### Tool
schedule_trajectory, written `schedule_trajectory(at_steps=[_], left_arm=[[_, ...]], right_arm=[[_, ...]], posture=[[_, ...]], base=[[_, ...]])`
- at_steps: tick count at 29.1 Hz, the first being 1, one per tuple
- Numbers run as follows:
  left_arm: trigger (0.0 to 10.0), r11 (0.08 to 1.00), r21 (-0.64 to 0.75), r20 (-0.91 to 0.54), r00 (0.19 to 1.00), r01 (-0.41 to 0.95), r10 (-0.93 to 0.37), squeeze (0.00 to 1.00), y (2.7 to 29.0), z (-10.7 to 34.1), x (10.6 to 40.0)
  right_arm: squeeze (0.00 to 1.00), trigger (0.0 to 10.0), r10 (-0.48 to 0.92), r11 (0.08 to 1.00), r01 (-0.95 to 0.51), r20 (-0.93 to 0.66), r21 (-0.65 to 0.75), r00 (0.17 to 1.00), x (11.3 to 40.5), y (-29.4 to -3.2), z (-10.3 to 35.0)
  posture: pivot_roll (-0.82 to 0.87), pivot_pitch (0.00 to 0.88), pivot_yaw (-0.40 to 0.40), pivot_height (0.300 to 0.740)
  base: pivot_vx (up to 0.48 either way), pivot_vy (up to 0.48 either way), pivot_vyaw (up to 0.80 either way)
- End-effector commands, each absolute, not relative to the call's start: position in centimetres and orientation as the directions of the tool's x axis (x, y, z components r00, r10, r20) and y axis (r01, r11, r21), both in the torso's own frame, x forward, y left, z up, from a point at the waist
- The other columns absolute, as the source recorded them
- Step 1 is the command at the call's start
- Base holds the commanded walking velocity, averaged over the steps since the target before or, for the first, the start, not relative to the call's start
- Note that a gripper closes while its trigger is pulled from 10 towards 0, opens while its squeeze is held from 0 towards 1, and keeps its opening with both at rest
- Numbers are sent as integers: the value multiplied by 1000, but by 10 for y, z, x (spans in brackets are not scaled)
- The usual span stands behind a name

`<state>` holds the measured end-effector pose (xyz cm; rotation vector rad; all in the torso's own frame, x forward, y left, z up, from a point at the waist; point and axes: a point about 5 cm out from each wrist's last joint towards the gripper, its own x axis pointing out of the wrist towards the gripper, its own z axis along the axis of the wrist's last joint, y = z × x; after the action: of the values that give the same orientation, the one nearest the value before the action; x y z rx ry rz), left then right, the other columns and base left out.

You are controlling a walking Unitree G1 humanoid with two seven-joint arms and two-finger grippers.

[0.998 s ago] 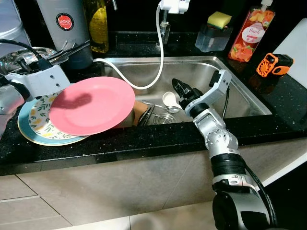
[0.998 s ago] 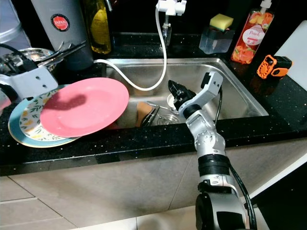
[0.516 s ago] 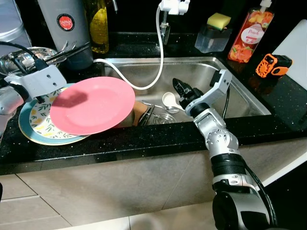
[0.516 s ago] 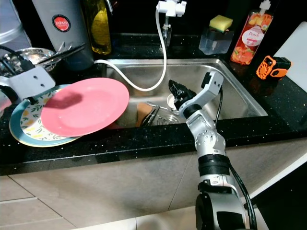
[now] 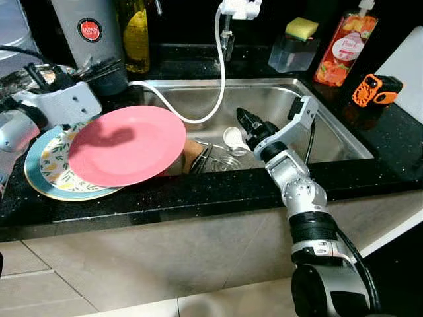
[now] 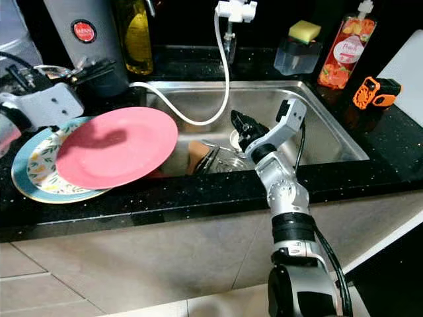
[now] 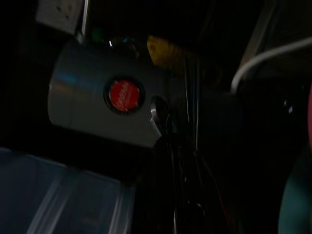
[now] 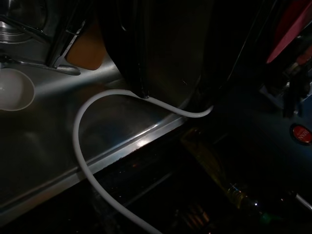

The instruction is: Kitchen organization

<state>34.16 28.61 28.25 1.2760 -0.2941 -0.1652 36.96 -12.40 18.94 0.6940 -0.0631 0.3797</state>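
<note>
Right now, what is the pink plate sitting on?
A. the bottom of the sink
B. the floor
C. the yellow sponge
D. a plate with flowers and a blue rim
D: the pink plate lies on top of the flowered plate on the black counter, its edge poking out over the sink.

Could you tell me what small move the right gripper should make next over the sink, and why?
Probably none, just staying still over the sink. The right gripper hovers over the sink just beside the small white cup, while the pink plate already rests on the patterned plate on the counter, and only the left arm is moving now.
</note>
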Motion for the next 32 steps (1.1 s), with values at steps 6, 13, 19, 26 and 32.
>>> schedule_trajectory(at_steps=[6,13,19,26,32], left_arm=[[10000,352,935,185,907,-44,-378,0,262,292,324],[10000,440,894,275,880,-85,-388,0,245,297,318],[10000,459,885,309,842,-85,-442,0,231,305,314],[10000,430,894,344,809,-127,-476,0,220,322,314],[10000,391,904,358,805,-172,-473,0,220,324,313]], right_arm=[[0,10000,321,703,-364,184,611,929,371,-124,191],[0,10000,325,704,-367,184,608,928,372,-124,192],[0,10000,339,698,-385,196,604,920,374,-121,196],[0,10000,329,698,-385,206,604,921,373,-124,197],[0,10000,313,700,-371,204,610,927,373,-128,195]], posture=[[296,0,-77,740],[302,0,-85,740],[303,0,-92,740],[289,0,-84,740],[289,0,-79,740]], base=[[0,0,0],[0,0,0],[0,0,0],[0,0,0],[0,0,0]])
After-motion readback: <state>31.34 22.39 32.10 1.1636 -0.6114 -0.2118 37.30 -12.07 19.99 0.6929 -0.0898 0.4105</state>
